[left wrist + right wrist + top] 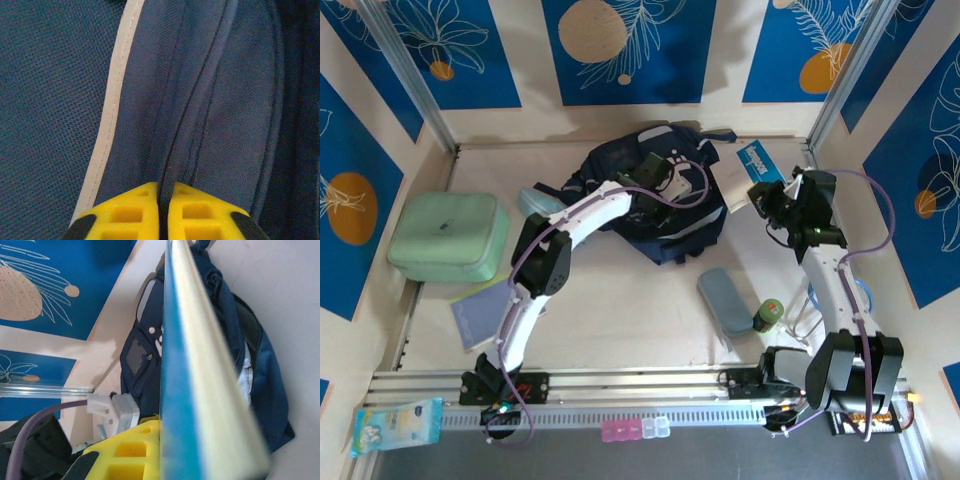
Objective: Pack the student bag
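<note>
The student bag, dark navy with grey trim, lies at the back middle of the table. My left gripper sits on top of it. In the left wrist view its yellow fingers are shut on a raised fold of the bag's navy fabric along a seam, next to a pale trim strip. My right gripper is shut on a blue-covered book just right of the bag. The book stands edge-on, its cream page edge showing, with the bag behind it.
A mint-green case sits at the left, with a blue notebook in front of it. A grey-blue pouch and a green-lidded bottle lie near the right arm. A tissue pack lies at the front left.
</note>
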Robot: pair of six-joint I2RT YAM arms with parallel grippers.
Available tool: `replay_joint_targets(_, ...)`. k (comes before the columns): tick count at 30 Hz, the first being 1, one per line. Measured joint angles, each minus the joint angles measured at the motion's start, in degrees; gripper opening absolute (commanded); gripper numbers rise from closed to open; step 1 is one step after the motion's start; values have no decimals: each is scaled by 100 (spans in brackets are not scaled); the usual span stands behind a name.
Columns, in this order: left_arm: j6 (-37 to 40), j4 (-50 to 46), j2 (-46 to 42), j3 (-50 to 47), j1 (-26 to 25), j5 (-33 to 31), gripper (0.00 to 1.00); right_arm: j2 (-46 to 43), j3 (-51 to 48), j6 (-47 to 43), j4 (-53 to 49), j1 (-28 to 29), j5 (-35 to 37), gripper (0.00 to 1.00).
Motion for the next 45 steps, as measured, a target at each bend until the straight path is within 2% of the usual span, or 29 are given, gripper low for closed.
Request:
replay_joint_targets(6,-452,168,-369,-101,136,199,0,-245,94,-214,-415,-330,238,7)
replay_joint_targets(13,-1381,796,-1097,-522,428,208,0,-271,240,-273,-1119,-516,772,7)
replay_joint_targets(19,-1888,1228,-1410,-612,562,66,0,-264,74,-173,-981,-428,264,7)
replay_joint_targets(24,-2111,1287,-1412,-612,566,61,0,70,-295,380,-74,70,-566,7)
replay_joint_targets(30,-2306,1379,-1412,-605,568,63,0,920,-420,940,1008,1193,-761,6)
replay_joint_targets(34,-2549,1401,-1412,-605,573,70,0,1569,-345,1257,1585,1705,-546,7)
replay_joint_targets(41,-2964,1504,-1410,-590,634,243,0,2898,339,1639,2352,2157,79,7)
replay_joint_targets(45,-3136,1506,-1410,-579,660,341,0,3539,826,1921,2465,2352,551,10)
